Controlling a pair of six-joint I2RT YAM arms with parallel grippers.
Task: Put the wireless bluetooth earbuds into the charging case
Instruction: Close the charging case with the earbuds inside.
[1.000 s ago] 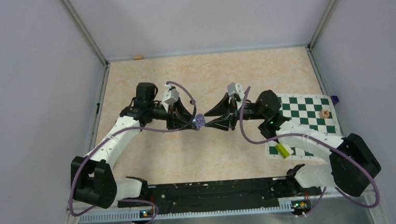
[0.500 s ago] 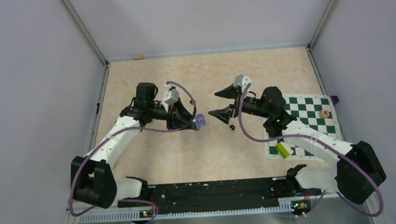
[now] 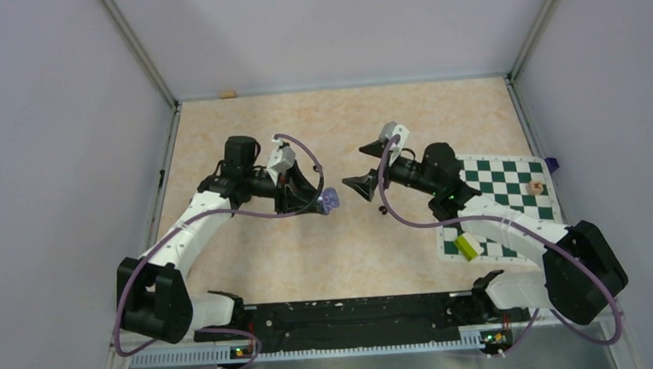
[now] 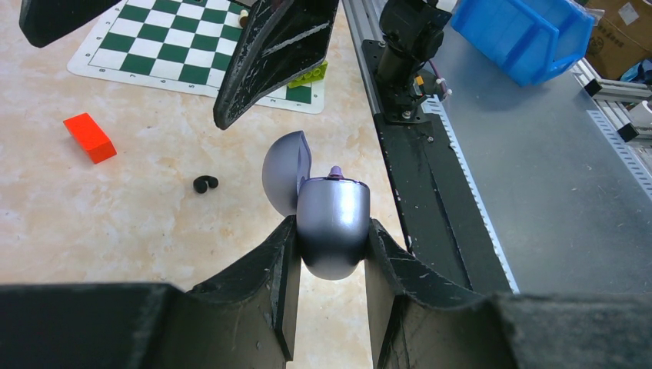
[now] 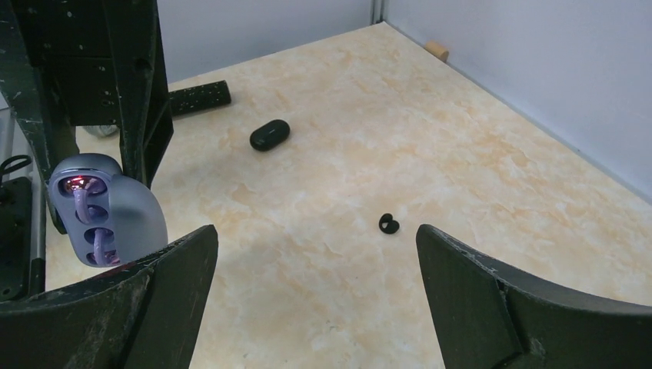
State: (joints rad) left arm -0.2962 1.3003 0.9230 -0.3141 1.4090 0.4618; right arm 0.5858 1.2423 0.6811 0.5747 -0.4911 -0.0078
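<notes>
You had one lilac charging case [image 4: 330,211], glossy and egg-shaped. The left gripper [image 4: 332,234] had its fingers drawn in tight against the case's rounded bottom, and the lid [image 4: 283,173] was hinged open toward 10 o'clock. Your right gripper [image 5: 315,234] was spread wide with nothing in it. In the top view it sat at about 2 o'clock from the case, near it but apart.

You could count four buds. Two black earbuds [image 3: 382,208], tiny curled beans, lay apart on the table, one at 6 o'clock from the right gripper. Two lilac earbuds [image 5: 81,201] sat in the case's wells. Only the right wrist view looked into those wells; the left wrist view gave just a lilac tip above the rim.

That right wrist view alone showed one black oval pod [image 5: 270,134] on the table at 10 o'clock from the black bud in that view. The left wrist view alone showed one red block [image 4: 89,137] and one blue bin [image 4: 523,31]. The one chessboard mat [image 3: 499,199] carried one yellow-green block [image 3: 466,246] at its 7 o'clock corner.
</notes>
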